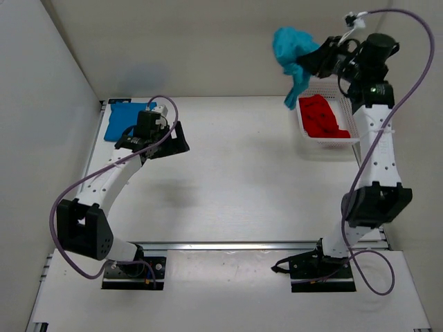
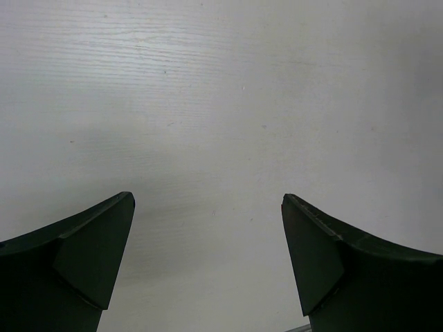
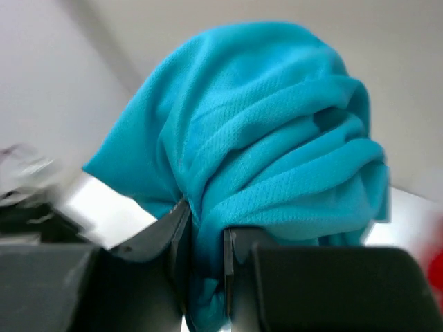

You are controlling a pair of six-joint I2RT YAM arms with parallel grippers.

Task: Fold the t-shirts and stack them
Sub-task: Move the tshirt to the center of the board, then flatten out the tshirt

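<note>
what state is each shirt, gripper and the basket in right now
left gripper, open, empty
right gripper, raised, shut on teal t-shirt
teal t-shirt, bunched, hanging in the air
white mesh basket, upright, holding red t-shirt
red t-shirt, crumpled in a heap
blue t-shirt, lying flat on the table, looks folded

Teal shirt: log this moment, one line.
teal shirt: held aloft | right gripper: shut on it | left gripper: open, empty | red shirt: in basket | blue shirt: far left
</note>
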